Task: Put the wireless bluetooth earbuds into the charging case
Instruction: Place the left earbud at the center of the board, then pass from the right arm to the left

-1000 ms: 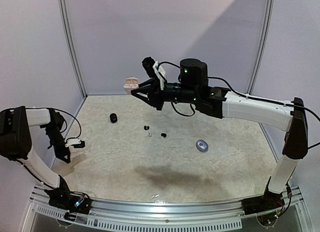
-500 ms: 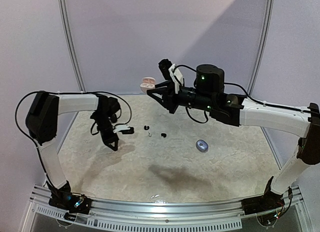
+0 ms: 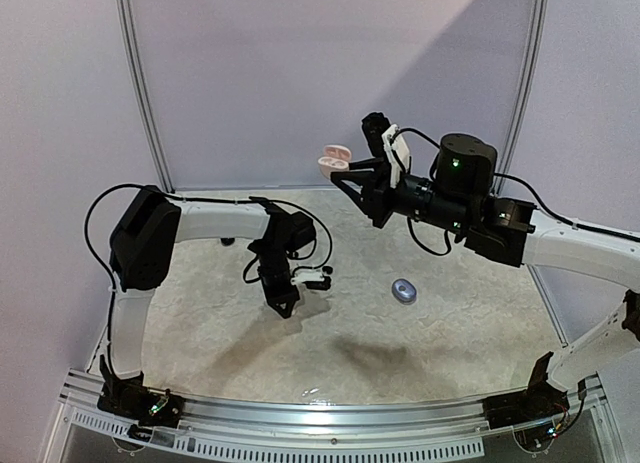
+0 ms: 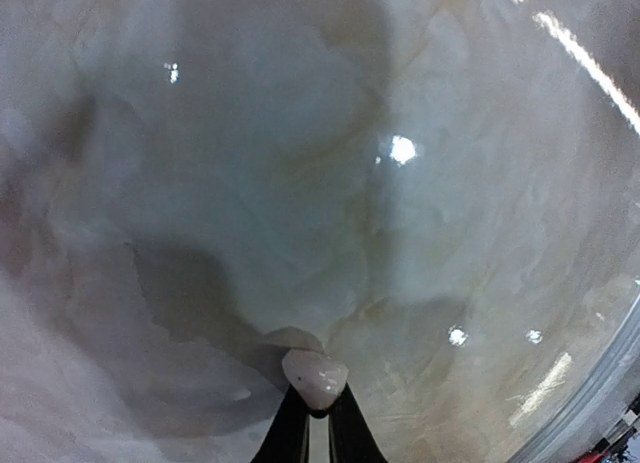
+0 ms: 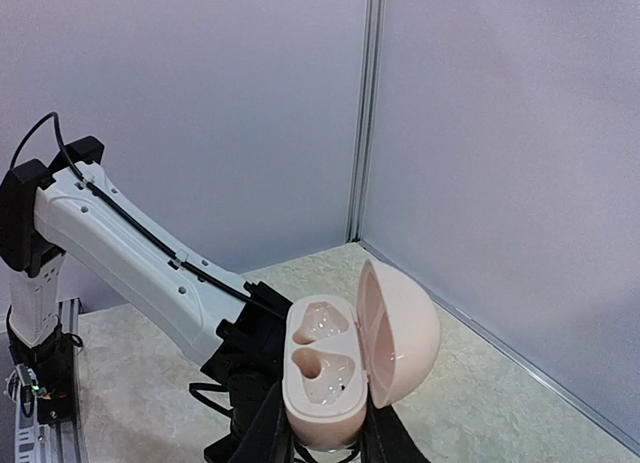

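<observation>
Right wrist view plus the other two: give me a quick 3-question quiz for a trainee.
1. True or false: the pink charging case held by the right gripper has its lid shut.
2. What is pinched at the tips of the left gripper?
A. a glossy black bud
B. a whitish earbud
C. nothing
3. In the top view, what lies on the table to the right of the left gripper?

Key
1. False: the lid is open and both sockets are empty.
2. B
3. A small blue-grey oval case, lying apart from both grippers.
</observation>
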